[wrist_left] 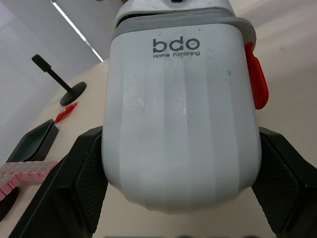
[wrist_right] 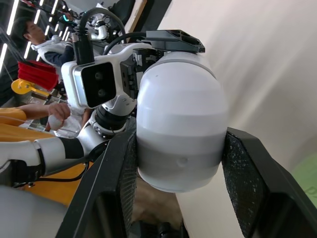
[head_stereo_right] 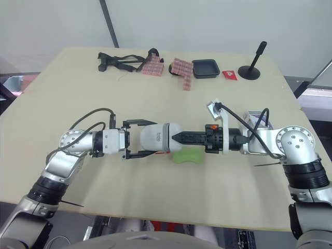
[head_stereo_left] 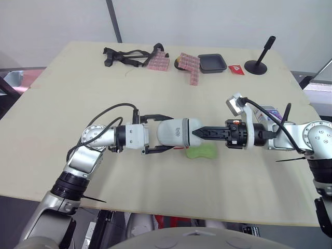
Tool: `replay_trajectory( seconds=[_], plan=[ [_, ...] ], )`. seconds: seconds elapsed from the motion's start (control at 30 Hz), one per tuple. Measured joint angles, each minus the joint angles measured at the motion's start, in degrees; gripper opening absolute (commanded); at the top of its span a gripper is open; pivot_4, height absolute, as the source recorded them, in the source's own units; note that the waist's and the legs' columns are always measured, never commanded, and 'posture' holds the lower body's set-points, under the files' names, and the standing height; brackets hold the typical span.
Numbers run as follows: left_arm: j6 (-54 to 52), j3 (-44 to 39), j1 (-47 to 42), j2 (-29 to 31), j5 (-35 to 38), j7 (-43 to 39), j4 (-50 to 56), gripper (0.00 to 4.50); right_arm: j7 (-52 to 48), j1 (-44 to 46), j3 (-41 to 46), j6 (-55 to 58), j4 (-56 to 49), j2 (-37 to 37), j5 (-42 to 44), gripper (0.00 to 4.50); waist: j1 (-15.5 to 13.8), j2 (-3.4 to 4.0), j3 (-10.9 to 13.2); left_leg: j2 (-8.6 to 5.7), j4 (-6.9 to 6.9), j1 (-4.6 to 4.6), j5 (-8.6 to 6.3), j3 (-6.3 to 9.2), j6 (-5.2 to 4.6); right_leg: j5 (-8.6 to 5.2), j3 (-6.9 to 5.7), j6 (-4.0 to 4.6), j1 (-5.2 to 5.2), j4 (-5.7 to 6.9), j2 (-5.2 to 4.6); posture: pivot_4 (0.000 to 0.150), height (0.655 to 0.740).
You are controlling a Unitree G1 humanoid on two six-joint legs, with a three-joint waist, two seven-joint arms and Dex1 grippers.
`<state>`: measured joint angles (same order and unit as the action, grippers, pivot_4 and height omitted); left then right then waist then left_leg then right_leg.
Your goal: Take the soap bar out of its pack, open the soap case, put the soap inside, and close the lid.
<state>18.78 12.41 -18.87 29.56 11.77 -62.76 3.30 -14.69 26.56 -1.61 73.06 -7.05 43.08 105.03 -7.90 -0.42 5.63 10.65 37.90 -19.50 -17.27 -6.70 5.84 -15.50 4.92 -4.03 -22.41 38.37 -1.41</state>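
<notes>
Your left gripper (head_stereo_left: 168, 134) and right gripper (head_stereo_left: 197, 133) meet end to end above the table (head_stereo_left: 78, 93), with the white soap case (head_stereo_left: 176, 134) held between them. The left gripper's two black fingers (wrist_left: 74, 183) are spread wide and press on opposite sides of the case, whose rounded end sits deep between them. A red latch (wrist_left: 257, 82) shows on the case's side, just beyond one left fingertip. The right gripper's fingers (wrist_right: 257, 183) clasp the opposite end of the case, one on each flank. The case's lid is coming off, with a dark gap open at the seam. The green soap bar (head_stereo_left: 201, 152) lies bare on the table, just below the right gripper's fingertips and apart from them. A small box (head_stereo_left: 270, 114) sits behind the right wrist.
</notes>
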Motion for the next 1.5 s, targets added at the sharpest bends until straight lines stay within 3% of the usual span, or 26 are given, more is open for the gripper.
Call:
replay_trajectory(
  seconds=[0.43, 0.53, 0.67, 1.0, 1.5],
  plan=[
    [-2.54, 0.00, 0.15, 1.01, -0.05, -0.96, -0.30, 3.46, -6.74, 0.00, 0.61, 3.22, 2.73, 7.13, -2.92, 2.06, -0.13, 0.00, 0.00, 0.00, 0.00, -0.03, 0.00, 0.00, 0.00, 0.00, 0.01, 0.00, 0.01, -0.05, 0.00, 0.150, 0.7400],
    [-3.38, -0.01, 0.39, 1.18, -0.04, -1.08, -0.39, 3.46, -10.75, -0.08, 2.38, 3.75, 5.50, 12.21, -10.14, 2.06, -0.30, -0.01, 0.00, -0.01, 0.01, -0.05, 0.00, 0.00, -0.01, 0.00, 0.02, 0.00, 0.01, -0.06, 0.00, 0.150, 0.7400],
    [-3.92, -0.04, 0.38, 1.49, -0.03, -1.25, -0.74, 3.46, -20.69, 0.36, 1.33, 1.64, 6.38, 18.87, -25.86, 2.06, -0.03, -0.01, 0.01, 0.00, 0.01, -0.07, 0.00, 0.00, -0.01, 0.00, 0.02, 0.00, 0.01, -0.08, 0.00, 0.150, 0.7400],
    [-4.22, -0.05, 0.33, 1.47, -0.01, -1.49, -1.34, 3.46, -39.92, 4.08, -14.59, -17.62, 3.28, 26.69, -63.13, 2.06, 0.05, -0.01, 0.01, 0.01, 0.03, -0.09, -0.01, 0.00, -0.02, 0.00, 0.02, 0.00, 0.01, -0.07, 0.01, 0.150, 0.7400],
    [-4.31, -0.06, 0.40, 1.48, -0.02, -1.45, -1.54, 3.46, -50.80, 6.67, -25.09, -33.09, 5.03, 21.93, -89.42, 2.06, 0.26, -0.01, 0.01, 0.02, 0.06, -0.04, -0.01, -0.01, -0.02, 0.00, 0.06, 0.01, 0.01, 0.04, 0.01, 0.150, 0.7400]
  ],
)
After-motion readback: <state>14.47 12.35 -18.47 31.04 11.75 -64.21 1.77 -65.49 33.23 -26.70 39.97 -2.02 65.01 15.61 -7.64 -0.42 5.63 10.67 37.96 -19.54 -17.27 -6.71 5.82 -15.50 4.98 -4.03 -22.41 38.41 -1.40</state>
